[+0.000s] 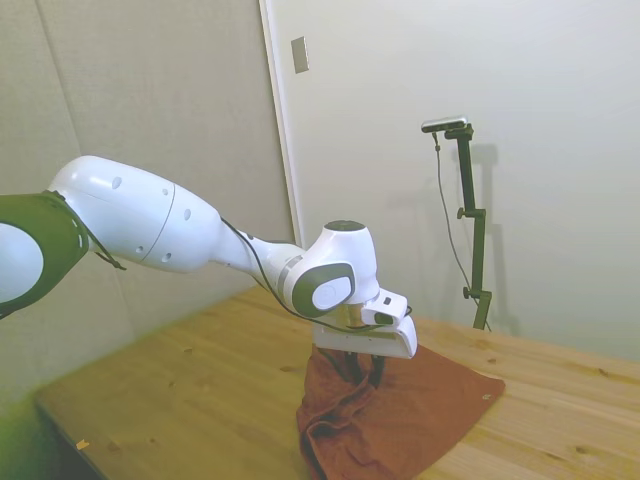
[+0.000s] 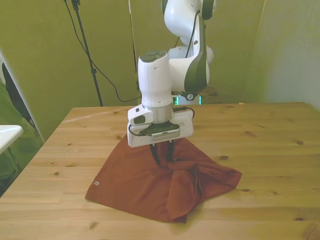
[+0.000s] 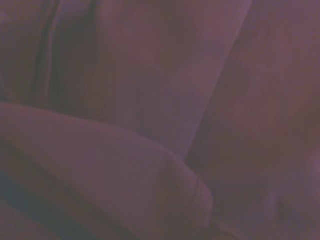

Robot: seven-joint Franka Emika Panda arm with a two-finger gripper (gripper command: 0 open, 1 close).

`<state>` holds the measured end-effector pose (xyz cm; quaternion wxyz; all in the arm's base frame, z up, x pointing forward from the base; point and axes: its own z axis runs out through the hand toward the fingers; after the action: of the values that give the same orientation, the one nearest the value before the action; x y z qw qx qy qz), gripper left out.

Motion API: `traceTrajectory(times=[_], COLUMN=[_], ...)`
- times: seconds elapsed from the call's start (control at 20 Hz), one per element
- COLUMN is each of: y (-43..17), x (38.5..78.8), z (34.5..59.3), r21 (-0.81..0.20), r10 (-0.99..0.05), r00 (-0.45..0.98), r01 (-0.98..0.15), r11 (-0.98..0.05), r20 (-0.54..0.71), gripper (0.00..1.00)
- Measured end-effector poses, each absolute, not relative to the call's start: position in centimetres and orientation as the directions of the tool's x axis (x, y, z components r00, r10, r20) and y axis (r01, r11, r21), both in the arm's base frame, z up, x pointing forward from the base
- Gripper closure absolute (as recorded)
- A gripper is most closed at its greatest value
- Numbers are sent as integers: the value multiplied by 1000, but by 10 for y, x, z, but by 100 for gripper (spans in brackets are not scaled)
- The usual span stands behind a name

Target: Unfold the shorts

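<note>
The rust-orange shorts (image 2: pixel 145 185) lie bunched on the wooden table (image 2: pixel 265 145), with a small light tag (image 2: pixel 96 183) at the corner on the front view's left. My gripper (image 2: pixel 163 153) points straight down into the middle of the cloth, and its dark fingers are shut on a fold that rises in a small peak. In the side view the gripper (image 1: pixel 362 372) stands over the shorts (image 1: pixel 410 425), whose flat part spreads to the right and whose rumpled part lies on the table toward the bottom of the picture. The wrist view shows only blurred folds of the fabric (image 3: pixel 150 125).
Bare wood of the table (image 1: pixel 170 390) spreads all round the shorts. A white object's edge (image 2: pixel 7 134) shows beyond the table on the front view's left. Walls close in behind the table.
</note>
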<state>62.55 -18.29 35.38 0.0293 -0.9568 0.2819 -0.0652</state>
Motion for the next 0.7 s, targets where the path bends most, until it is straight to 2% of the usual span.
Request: traceTrajectory(times=[0.35,0.7], y=[-178,-129], x=[629,615], z=[363,405], r21=[-95,-113], r10=[-533,-469], r00=[840,872], r01=[-525,-457], r11=[-846,-882], r20=[100,140], gripper=[100,100])
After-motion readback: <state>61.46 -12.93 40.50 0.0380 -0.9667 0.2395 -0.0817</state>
